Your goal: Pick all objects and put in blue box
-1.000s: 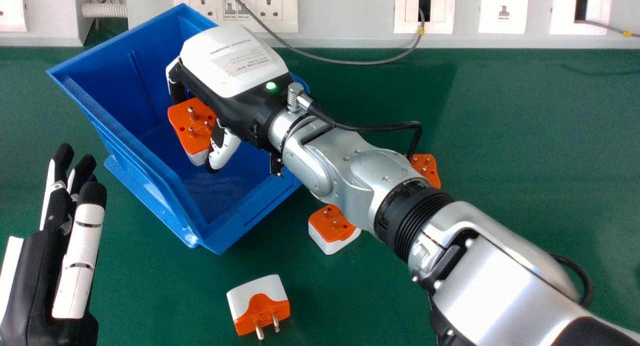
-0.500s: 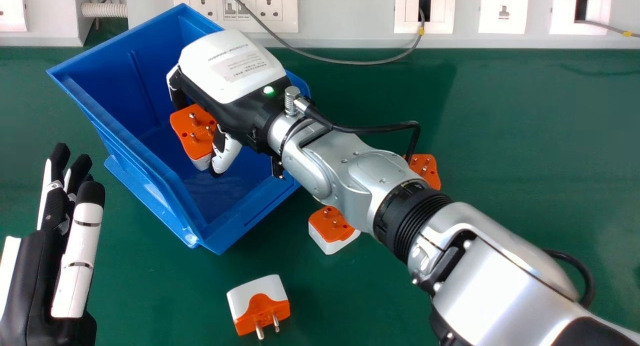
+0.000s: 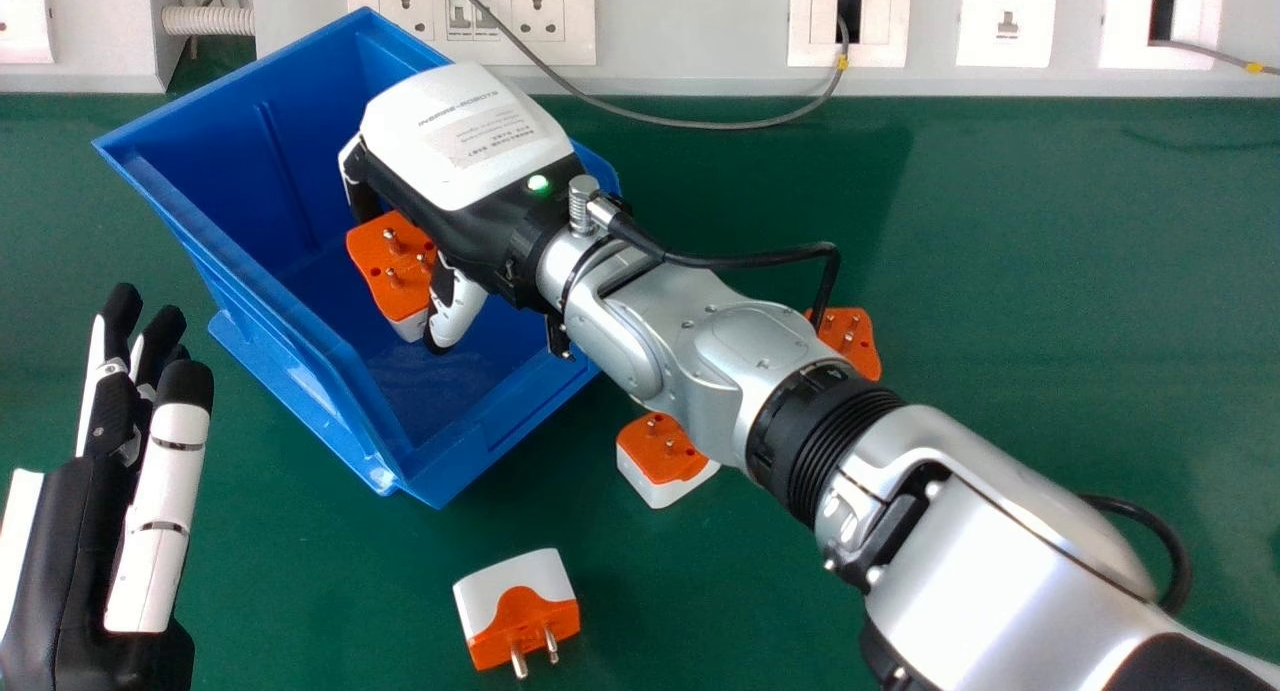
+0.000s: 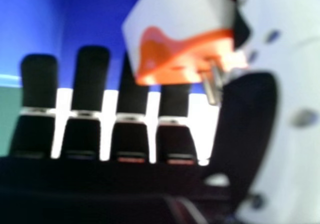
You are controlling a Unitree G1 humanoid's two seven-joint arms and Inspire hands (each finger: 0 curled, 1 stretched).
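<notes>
In the head view my right hand (image 3: 465,151) is over the blue box (image 3: 290,301), its fingers and thumb pinching an orange and white plug adapter (image 3: 393,266) above the box floor. The right hand view has my right hand (image 4: 132,134) with the held adapter (image 4: 182,39) between fingers and thumb, pins showing. On the table, one adapter (image 3: 517,611) lies in front of the box; another (image 3: 665,458) sits beside my forearm, and a third (image 3: 850,339) is partly hidden behind it. At the left edge, my left hand (image 3: 120,491) hovers open, holding nothing.
A green table (image 3: 1040,271) carries everything. Along its back edge runs a white wall panel with sockets (image 3: 540,13), and a grey cable (image 3: 700,123) loops down from it. My right forearm (image 3: 720,341) crosses above the table from the lower right.
My right hand, with the adapter still pinched, has shifted slightly toward the robot over the box. The left hand and the adapters on the table look much the same.
</notes>
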